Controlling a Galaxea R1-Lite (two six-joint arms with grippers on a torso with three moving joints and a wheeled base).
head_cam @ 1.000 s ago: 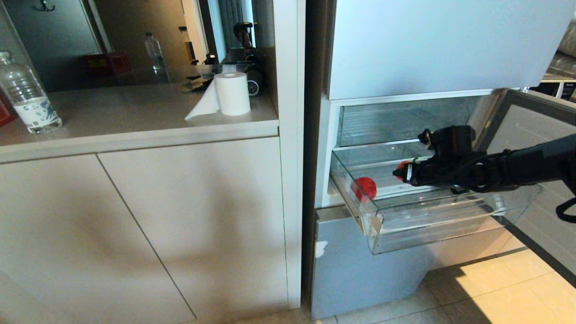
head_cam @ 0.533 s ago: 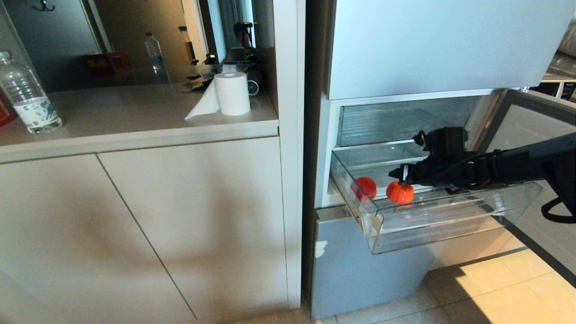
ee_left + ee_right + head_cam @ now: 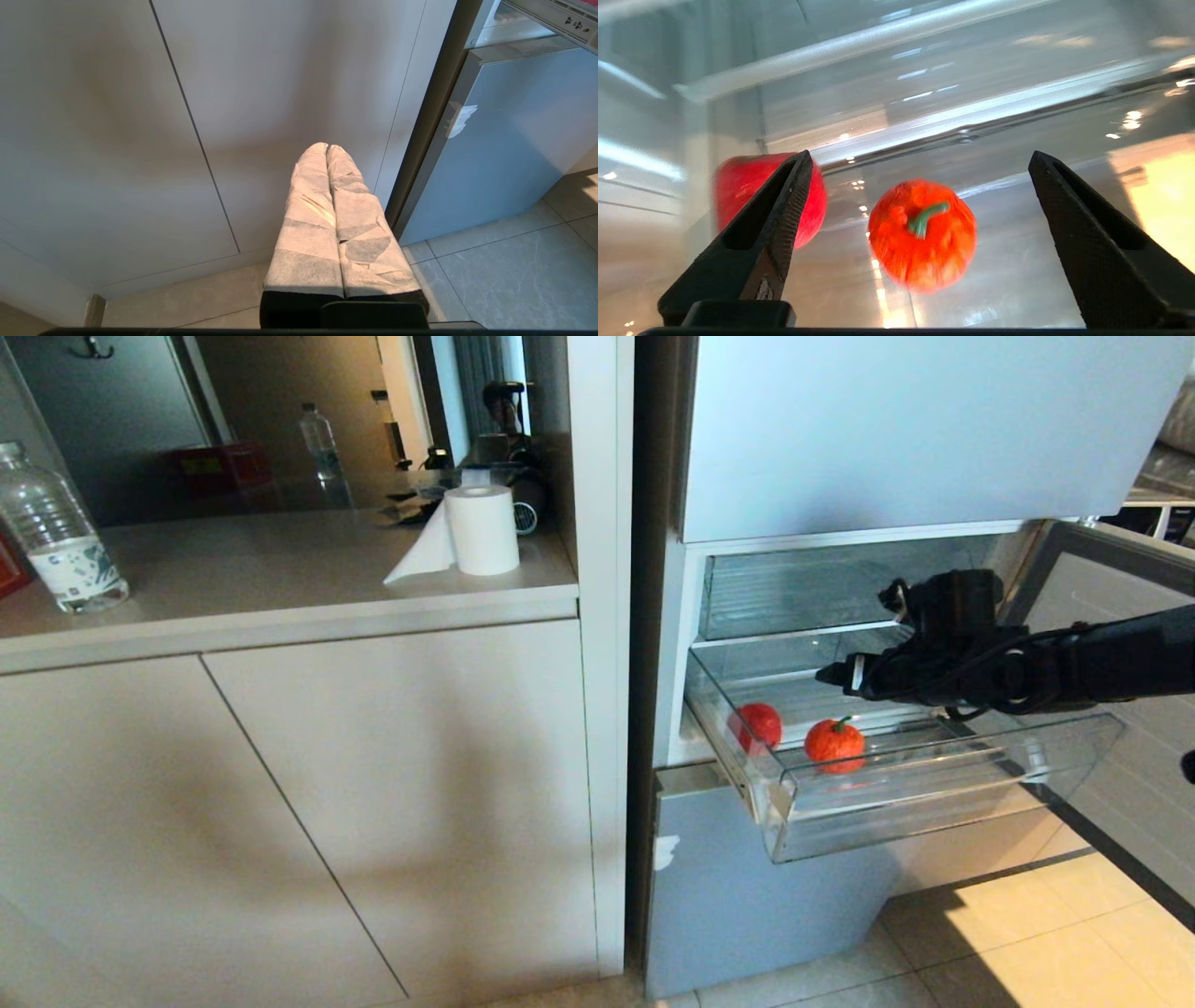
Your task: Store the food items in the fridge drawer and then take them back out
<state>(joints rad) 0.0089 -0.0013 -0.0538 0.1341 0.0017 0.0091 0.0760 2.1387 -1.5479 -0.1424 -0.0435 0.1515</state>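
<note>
The clear fridge drawer (image 3: 934,803) stands pulled out of the pale blue-grey fridge. Two food items lie on its floor. A round red apple-like fruit (image 3: 758,724) (image 3: 738,186) rests near the drawer's left wall. An orange-red fruit with a green stem (image 3: 835,745) (image 3: 922,233) sits to its right, stem up. My right gripper (image 3: 836,674) (image 3: 920,161) hovers open above the orange-red fruit and holds nothing. My left gripper (image 3: 327,148) hangs low in front of the cabinet doors, its wrapped fingers pressed together on nothing.
Above the pulled-out drawer sits a second clear drawer (image 3: 822,588), pushed in. The fridge door (image 3: 1120,644) is swung open at the right. To the left, a counter (image 3: 280,607) carries a paper roll (image 3: 481,530) and a water bottle (image 3: 56,537). Tiled floor (image 3: 1027,933) lies below.
My right gripper has opened and let go of the orange-red fruit, which dropped onto the drawer floor. The gripper has since lifted a little above it. The red fruit stayed put.
</note>
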